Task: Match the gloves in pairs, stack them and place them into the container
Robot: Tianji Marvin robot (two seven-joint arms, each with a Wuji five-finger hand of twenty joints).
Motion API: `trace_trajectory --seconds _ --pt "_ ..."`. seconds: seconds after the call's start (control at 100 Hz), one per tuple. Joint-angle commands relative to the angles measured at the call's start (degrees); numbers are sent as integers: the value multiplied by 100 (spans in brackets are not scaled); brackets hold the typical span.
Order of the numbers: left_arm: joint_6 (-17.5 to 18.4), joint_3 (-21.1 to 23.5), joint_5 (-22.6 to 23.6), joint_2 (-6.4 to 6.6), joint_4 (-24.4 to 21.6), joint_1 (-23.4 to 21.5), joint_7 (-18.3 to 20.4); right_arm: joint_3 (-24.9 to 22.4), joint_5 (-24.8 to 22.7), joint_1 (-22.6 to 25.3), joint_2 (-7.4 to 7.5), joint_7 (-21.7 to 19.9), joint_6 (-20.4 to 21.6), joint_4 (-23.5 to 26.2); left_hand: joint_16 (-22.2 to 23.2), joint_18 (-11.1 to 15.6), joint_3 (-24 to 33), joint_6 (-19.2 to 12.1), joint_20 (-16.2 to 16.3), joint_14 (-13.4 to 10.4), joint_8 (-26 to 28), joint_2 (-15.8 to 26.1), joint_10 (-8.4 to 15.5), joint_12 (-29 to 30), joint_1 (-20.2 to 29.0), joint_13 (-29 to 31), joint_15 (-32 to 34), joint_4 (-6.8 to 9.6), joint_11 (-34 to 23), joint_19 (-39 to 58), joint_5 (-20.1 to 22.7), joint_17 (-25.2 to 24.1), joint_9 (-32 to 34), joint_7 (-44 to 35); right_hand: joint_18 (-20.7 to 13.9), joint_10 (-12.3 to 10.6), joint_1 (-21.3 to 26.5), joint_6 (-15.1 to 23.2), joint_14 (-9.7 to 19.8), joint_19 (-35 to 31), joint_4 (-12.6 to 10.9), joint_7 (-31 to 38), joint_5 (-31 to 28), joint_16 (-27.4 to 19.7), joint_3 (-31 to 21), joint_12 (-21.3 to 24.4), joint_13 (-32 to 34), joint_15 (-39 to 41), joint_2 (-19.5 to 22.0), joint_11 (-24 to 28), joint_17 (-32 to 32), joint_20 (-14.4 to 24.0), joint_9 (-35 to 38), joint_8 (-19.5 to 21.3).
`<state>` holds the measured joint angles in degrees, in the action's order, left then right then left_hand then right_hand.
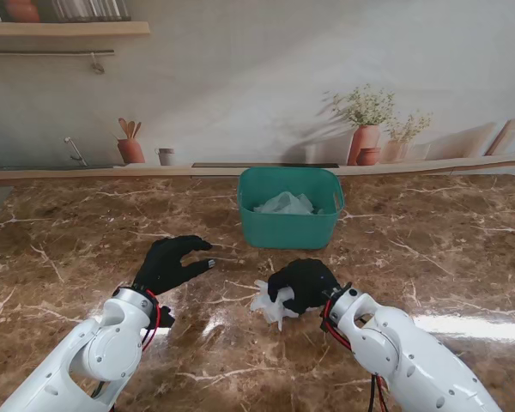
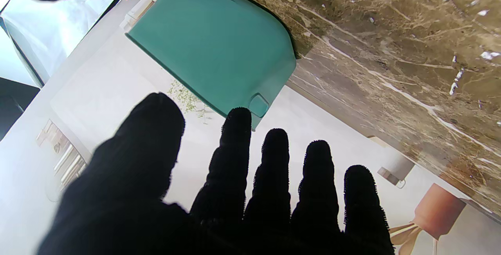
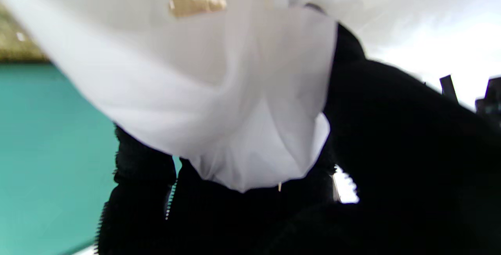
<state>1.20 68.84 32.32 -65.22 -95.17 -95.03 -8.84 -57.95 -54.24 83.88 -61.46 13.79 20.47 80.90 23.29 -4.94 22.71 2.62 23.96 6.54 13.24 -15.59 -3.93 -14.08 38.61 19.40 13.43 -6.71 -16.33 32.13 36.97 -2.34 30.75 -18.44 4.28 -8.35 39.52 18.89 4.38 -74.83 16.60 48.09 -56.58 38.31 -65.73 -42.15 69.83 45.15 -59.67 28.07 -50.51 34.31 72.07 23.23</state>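
A: Where are the gloves?

B: One clear glove is bunched in the right hand, fingers curled round it, near the teal container. More lie inside.

A: And the left hand?

B: Fingers spread, holding nothing, over the marble bench.

A brown marble table meets a pale wall bearing a wooden shelf and potted plants.
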Motion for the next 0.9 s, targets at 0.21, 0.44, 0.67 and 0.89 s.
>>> trace_trajectory --seconds 0.21,0.44,0.67,0.89 --pt "76 -19 -17 1 30 -20 -12 -565 -131 31 -86 156 -157 870 -69 125 -279 -127 -20 -221 34 193 142 56 84 150 -145 201 137 -162 162 -25 40 -55 -76 -115 305 201 5 -244 70 480 -186 154 -123 -148 331 126 145 161 -126 -21 234 87" --pt "106 -4 -5 0 38 -24 -27 -583 -58 -616 -168 301 -425 795 -68 128 -288 -141 -10 -221 36 192 151 54 76 159 -139 203 134 -174 168 -23 50 -60 -103 -128 272 259 48 -241 60 556 -184 169 -124 -169 308 95 228 134 -119 -35 208 71" --pt "126 40 23 10 14 -56 -9 -317 51 -1441 -202 238 -476 252 -71 131 -285 -144 6 -238 35 192 161 57 68 170 -142 204 140 -181 161 -23 56 -58 -147 -159 263 308 65 -234 53 588 -189 180 -111 -186 300 73 263 119 -114 -45 196 62" --pt "145 68 35 15 1 -59 10 77 223 -2196 -278 360 -570 -507 -76 135 -281 -147 17 -247 35 190 163 59 65 159 -157 204 145 -189 157 -22 47 -56 -162 -159 249 308 86 -229 47 591 -165 183 -99 -195 292 54 308 109 -114 -54 186 44"
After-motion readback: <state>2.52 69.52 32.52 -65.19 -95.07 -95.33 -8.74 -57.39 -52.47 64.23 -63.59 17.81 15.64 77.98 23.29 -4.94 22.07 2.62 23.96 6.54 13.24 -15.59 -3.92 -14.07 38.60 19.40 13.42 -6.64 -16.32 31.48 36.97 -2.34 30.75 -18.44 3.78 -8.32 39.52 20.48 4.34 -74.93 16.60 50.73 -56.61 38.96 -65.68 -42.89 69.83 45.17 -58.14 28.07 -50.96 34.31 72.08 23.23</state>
